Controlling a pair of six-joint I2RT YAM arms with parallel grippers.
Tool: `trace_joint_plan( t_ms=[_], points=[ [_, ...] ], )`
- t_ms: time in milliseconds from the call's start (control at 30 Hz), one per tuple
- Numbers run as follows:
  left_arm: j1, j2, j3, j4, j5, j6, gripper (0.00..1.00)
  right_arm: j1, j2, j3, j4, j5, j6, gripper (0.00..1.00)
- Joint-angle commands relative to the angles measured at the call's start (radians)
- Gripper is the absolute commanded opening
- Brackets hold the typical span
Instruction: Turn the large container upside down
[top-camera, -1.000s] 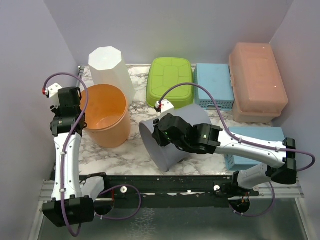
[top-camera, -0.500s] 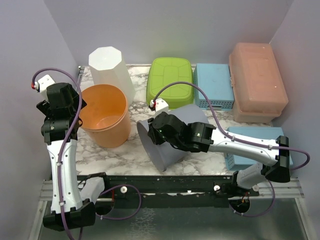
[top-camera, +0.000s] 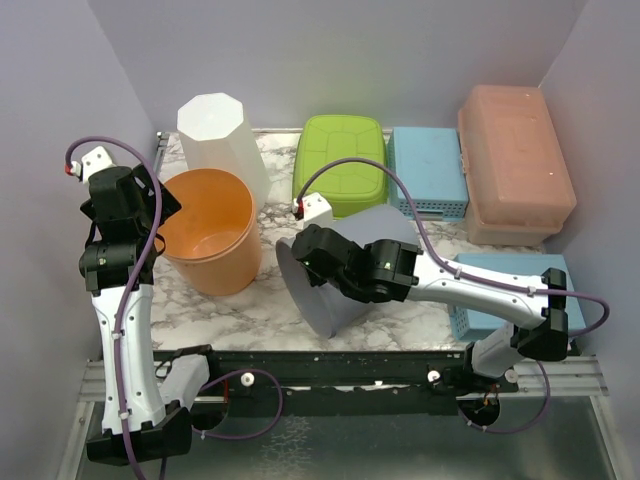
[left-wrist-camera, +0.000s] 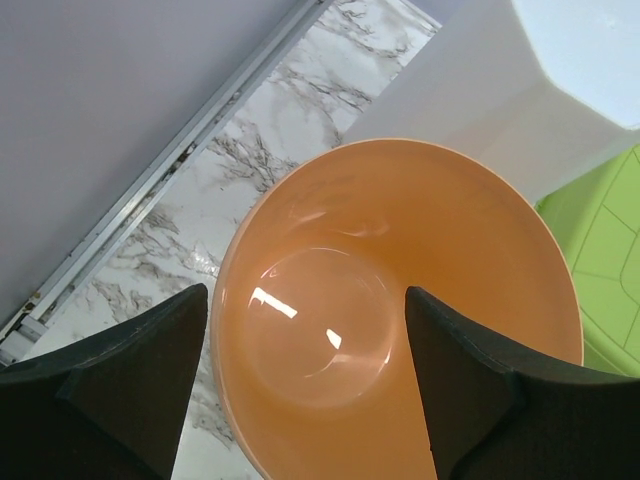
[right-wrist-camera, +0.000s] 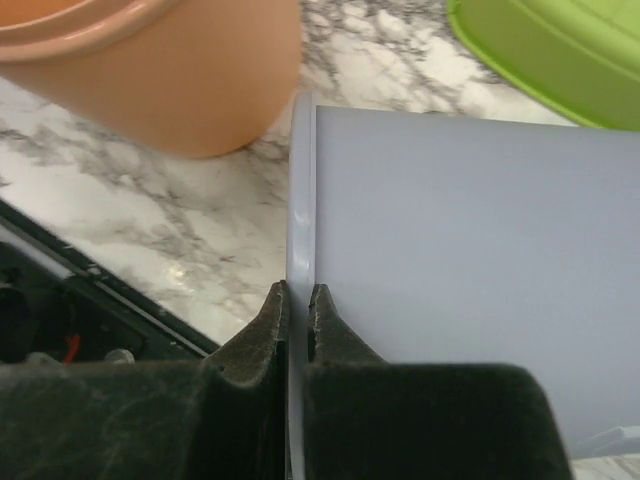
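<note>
The large grey container (top-camera: 335, 310) lies tipped on its side in the middle of the marble table, its open mouth facing left and toward the front. My right gripper (top-camera: 303, 260) is shut on its thin rim. In the right wrist view the two fingers (right-wrist-camera: 297, 292) pinch the rim from both sides, with the grey wall (right-wrist-camera: 470, 260) to the right. My left gripper (top-camera: 160, 205) is open and empty above the left rim of an upright orange bucket (top-camera: 210, 235). In the left wrist view its fingers (left-wrist-camera: 305, 300) frame the bucket's inside (left-wrist-camera: 400, 300).
A white octagonal container (top-camera: 215, 130) stands behind the bucket. A green lid (top-camera: 342, 160), a blue basket (top-camera: 428, 170) and a pink box (top-camera: 515, 160) line the back. Another blue basket (top-camera: 500, 290) sits at the right under my right arm. Purple walls close both sides.
My right gripper has closed on the rim, with the grey container tilted about as before. My left arm has risen higher above the orange bucket.
</note>
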Motion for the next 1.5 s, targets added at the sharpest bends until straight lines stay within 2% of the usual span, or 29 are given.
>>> trace_joint_plan(
  t_ms=[0, 167, 333, 533, 900, 1000, 1167, 1467],
  points=[
    [0.005, -0.007, -0.001, 0.013, 0.055, -0.016, 0.8, 0.026, 0.074, 0.083, -0.309, 0.239, -0.043, 0.01],
    [0.005, -0.01, -0.012, 0.022, 0.074, -0.02, 0.8, 0.13, 0.188, 0.203, -0.454, 0.412, 0.01, 0.01],
    [0.005, -0.016, -0.015, 0.023, 0.073, -0.018, 0.8, 0.186, 0.31, 0.27, -0.572, 0.471, 0.112, 0.01],
    [0.005, -0.01, -0.02, 0.019, 0.05, -0.025, 0.8, 0.233, 0.291, 0.245, -0.425, 0.468, 0.017, 0.01],
    [0.005, 0.017, -0.032, 0.007, -0.006, -0.064, 0.81, 0.329, 0.358, 0.27, -0.371, 0.466, -0.061, 0.01],
    [0.005, 0.016, -0.023, 0.007, -0.018, -0.064, 0.81, 0.346, 0.367, 0.28, -0.356, 0.449, -0.074, 0.01],
    [0.006, 0.01, -0.02, 0.008, -0.033, -0.061, 0.81, 0.373, 0.345, 0.239, -0.236, 0.401, -0.15, 0.01],
    [0.005, -0.003, -0.014, 0.001, -0.047, -0.059, 0.81, 0.375, 0.309, 0.168, -0.14, 0.316, -0.158, 0.01]
  ],
)
